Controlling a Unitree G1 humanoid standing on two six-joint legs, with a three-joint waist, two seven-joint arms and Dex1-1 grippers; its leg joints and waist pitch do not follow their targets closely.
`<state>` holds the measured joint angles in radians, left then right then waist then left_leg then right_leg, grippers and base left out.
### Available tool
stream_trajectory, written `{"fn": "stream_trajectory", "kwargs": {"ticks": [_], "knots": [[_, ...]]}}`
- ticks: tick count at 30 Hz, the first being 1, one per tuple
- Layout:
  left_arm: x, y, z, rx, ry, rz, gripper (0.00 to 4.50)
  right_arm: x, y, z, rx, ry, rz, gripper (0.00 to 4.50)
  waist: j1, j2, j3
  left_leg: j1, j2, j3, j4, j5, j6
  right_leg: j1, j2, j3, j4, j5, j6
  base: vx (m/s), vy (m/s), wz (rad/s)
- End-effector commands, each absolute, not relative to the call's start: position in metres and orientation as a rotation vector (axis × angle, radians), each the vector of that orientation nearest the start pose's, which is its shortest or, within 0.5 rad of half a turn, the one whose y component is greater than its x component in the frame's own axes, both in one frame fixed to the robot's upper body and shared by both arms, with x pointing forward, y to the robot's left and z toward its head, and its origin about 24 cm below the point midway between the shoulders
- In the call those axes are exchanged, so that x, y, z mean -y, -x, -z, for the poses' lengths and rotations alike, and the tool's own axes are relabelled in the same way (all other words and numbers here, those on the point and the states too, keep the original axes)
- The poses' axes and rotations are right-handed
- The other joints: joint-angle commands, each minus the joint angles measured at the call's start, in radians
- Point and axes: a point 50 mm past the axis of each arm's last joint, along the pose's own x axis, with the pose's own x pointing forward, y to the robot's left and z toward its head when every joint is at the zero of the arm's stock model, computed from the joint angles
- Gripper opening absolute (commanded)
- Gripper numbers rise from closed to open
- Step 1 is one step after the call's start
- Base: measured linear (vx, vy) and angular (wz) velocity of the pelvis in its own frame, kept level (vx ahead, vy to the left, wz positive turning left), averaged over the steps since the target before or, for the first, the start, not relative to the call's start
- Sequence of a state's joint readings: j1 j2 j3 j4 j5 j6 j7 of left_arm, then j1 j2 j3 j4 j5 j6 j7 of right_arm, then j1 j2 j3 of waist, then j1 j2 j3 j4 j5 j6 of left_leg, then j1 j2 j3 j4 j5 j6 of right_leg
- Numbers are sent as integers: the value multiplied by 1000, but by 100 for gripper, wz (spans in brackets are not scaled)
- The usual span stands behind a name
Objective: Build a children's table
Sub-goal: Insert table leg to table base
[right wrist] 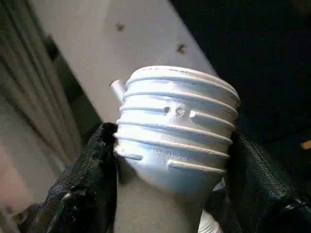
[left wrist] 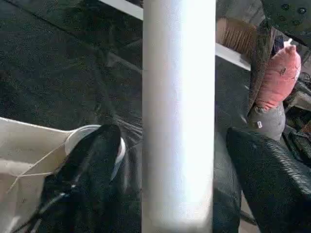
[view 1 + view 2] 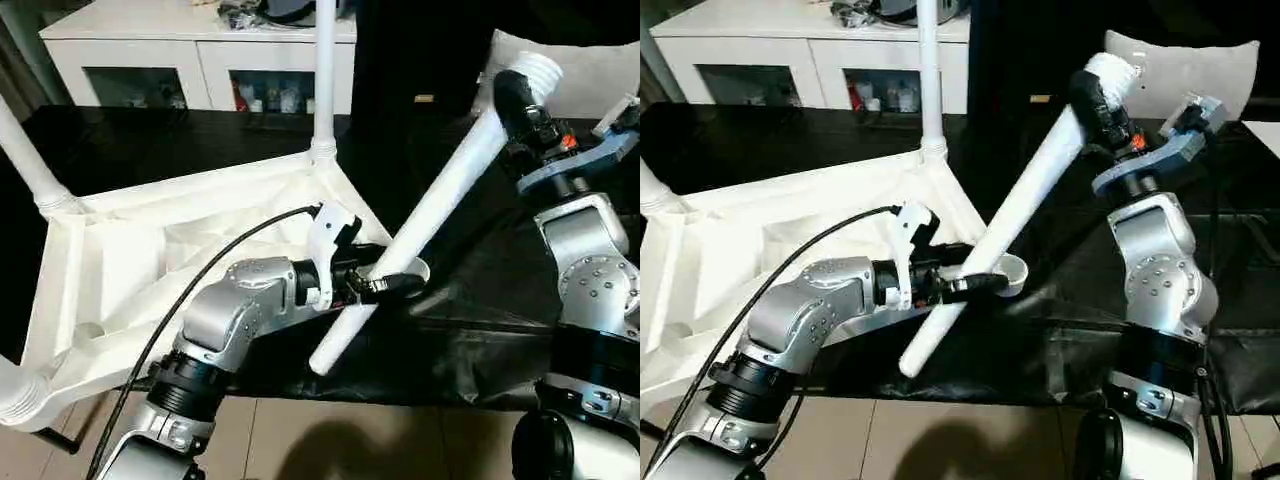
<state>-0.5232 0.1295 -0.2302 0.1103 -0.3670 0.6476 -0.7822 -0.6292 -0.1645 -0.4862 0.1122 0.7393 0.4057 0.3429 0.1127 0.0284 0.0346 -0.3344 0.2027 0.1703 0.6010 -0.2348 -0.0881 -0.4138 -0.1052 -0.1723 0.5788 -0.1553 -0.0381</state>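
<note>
Left eye view is showing one white tabletop (image 3: 130, 260) lying upside down on the black table (image 3: 180, 135), ribs facing up. Three legs are standing in its corner sockets: one at the back (image 3: 324, 70), one at the far left (image 3: 25, 150), and one at the near left corner (image 3: 15, 390). A fourth leg (image 3: 420, 215) is leaning slantwise in the air over the empty corner socket (image 3: 405, 270).

The right gripper (image 3: 520, 100) is squeezing that leg just under its ridged top. The left gripper (image 3: 385, 285) is sitting around the lower part of the leg with its fingers apart, not squeezing it.

Right wrist view is showing the screw ridges (image 1: 177, 121) up close between two black fingers (image 1: 82, 179). Left wrist view is showing the smooth tube with a gap on each side, and a pink pillow (image 2: 279, 77) behind.

A white cabinet (image 3: 190, 55) is standing at the back.
</note>
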Motion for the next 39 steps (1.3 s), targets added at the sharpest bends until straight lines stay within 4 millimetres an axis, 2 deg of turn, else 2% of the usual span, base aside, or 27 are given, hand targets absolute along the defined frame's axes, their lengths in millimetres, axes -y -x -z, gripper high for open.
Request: {"fn": "stream_trajectory", "kwargs": {"ticks": [1, 6, 7, 10, 16, 19, 21, 23, 26, 37, 38, 39], "knots": [[-52, -297, -105, -286, 132, 1182, 337, 218, -339, -197, 400, -702, -295, 274, -1, -12, -70, -16, 19, -2, -61, 35, 68, 78, -51, 67, -52, -211, -81, 0, 0, 0], [-53, -294, -99, -315, 104, 1187, 301, 229, -343, -197, 433, -740, -208, 274, -5, -11, -69, -15, 17, 0, -61, 25, 71, 77, -50, 67, -55, -227, -86, 0, 0, 0], [-54, -294, -99, -317, 98, 1186, 294, 231, -344, -197, 440, -746, -192, 274, -5, -14, -69, -15, 18, 0, -61, 25, 71, 76, -50, 68, -54, -230, -83, 0, 0, 0], [-55, -294, -99, -307, 91, 1184, 276, 234, -344, -197, 448, -763, -169, 274, -4, -11, -70, -14, 18, 0, -60, 32, 74, 76, -50, 68, -52, -222, -84, 0, 0, 0], [-56, -293, -100, -276, 53, 1196, 221, 235, -345, -195, 450, -776, -156, 274, -4, -11, -70, -15, 19, 0, -60, 36, 81, 76, -50, 68, -50, -204, -91, 0, 0, 0], [-57, -296, -102, -256, 46, 1187, 212, 234, -345, -193, 447, -780, -150, 274, -4, -10, -69, -15, 18, 1, -60, 33, 80, 76, -49, 68, -51, -210, -93, 0, 0, 0], [-58, -296, -99, -271, 21, 1182, 180, 235, -345, -193, 447, -790, -145, 274, -4, -8, -69, -14, 20, 0, -61, 28, 76, 75, -50, 68, -52, -218, -90, 0, 0, 0], [-59, -296, -98, -276, 7, 1178, 180, 235, -346, -192, 446, -792, -143, 274, -5, -9, -70, -14, 19, 0, -61, 28, 74, 75, -49, 68, -51, -214, -90, 0, 0, 0], [-60, -297, -96, -281, -14, 1173, 156, 235, -346, -192, 444, -792, -138, 274, -4, -9, -71, -15, 19, 0, -60, 31, 74, 76, -49, 69, -49, -203, -95, 0, 0, 0], [-60, -296, -92, -296, -96, 1180, 151, 233, -347, -191, 437, -794, -132, 274, -4, -9, -70, -13, 20, 0, -61, 28, 73, 75, -50, 70, -48, -203, -99, 0, 0, 0], [-60, -296, -92, -289, -98, 1176, 151, 233, -348, -190, 432, -799, -132, 274, -6, -13, -70, -14, 19, 1, -60, 29, 74, 75, -49, 70, -49, -203, -98, 0, 0, 0], [-61, -297, -93, -281, -101, 1173, 151, 233, -348, -190, 429, -803, -133, 274, -4, -10, -70, -14, 19, 0, -61, 30, 73, 75, -50, 70, -47, -203, -99, 0, 0, 0]]}}
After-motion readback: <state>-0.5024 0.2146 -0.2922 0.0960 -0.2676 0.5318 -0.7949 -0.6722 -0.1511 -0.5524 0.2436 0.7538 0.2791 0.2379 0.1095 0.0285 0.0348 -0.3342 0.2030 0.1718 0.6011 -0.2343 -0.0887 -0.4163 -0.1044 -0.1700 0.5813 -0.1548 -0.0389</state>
